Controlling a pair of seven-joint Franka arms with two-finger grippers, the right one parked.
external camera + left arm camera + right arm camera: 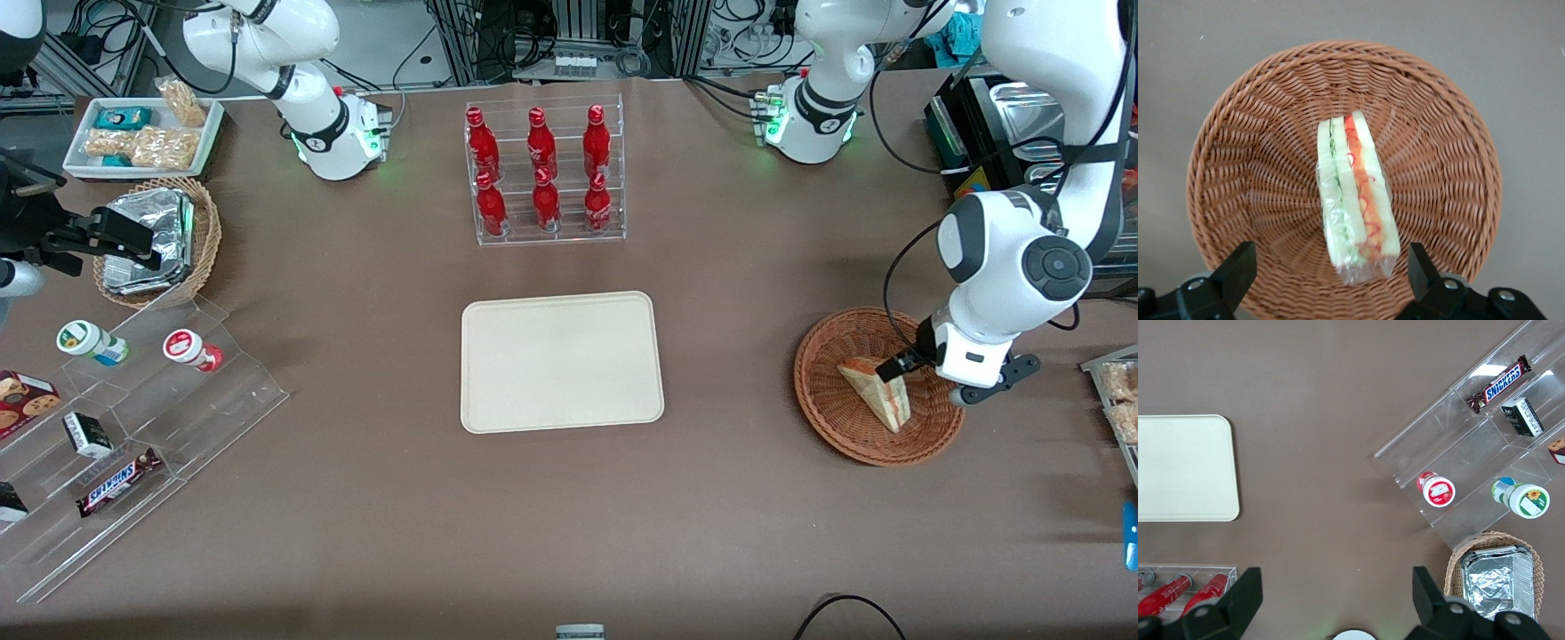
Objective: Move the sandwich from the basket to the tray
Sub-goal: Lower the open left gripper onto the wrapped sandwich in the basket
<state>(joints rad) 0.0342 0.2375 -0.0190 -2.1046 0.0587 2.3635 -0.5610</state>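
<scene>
**Sandwich not yet lifted — pincer poised over the basket**

Your pincer (1328, 273) hangs well above the reddish-brown wicker basket (822, 404), fingers spread wide but not yet down beside the sandwich (1355, 200), holding nothing. The wrapped wedge lies in the basket on its side, filling edge up toward the wrist camera. So nothing is done yet: you have the lowering, the closing, the lift, the carry and the set-down all ahead.

The cream tray (562, 362) sits bare mid-counter, well apart from the basket toward the parked arm's end. The stretch of counter (729, 498) between them looks open — I judge the carry unobstructed. The clear rack of red bottles (544, 173) stands farther from the front camera than the tray, off the straight line. The tan basket of foil packs (160, 240) and the stepped acrylic snack stand (133, 427) lie toward the parked arm's end.
</scene>
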